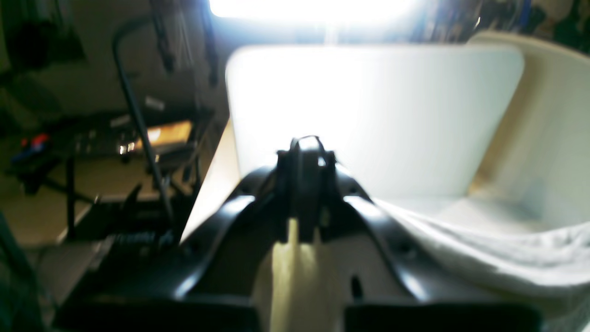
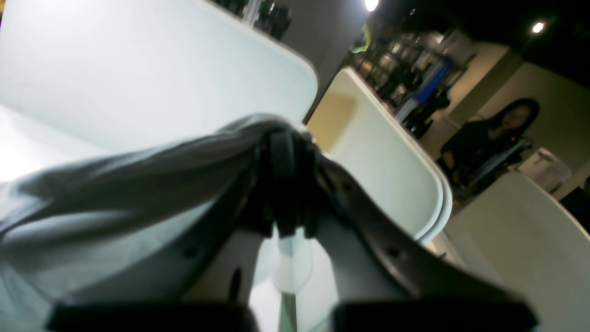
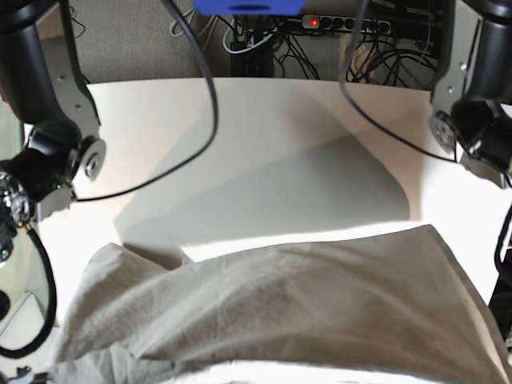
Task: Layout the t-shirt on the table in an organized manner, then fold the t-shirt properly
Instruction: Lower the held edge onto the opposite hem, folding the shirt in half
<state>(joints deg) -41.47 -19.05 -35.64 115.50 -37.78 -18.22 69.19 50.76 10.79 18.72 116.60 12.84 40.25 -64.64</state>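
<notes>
White table point(image 3: 264, 136), t-shirt point(image 3: 304, 304) lifted – L fingers point(image 1: 306, 152), R fingers point(image 2: 288, 143) both clamped on cloth

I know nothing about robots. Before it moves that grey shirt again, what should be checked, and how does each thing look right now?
1. Right hand shut on the t-shirt: ok, cloth bunches at its tips.
2. Left hand holding cloth: cannot tell; it is shut, the shirt lies beside it, the view is blurred.
3. Shirt spread flat: not ok, it is wrinkled and raised between the arms.
4. Bare table beyond the shirt: ok.
5. Sleeves and collar located: cannot tell, none show.
</notes>
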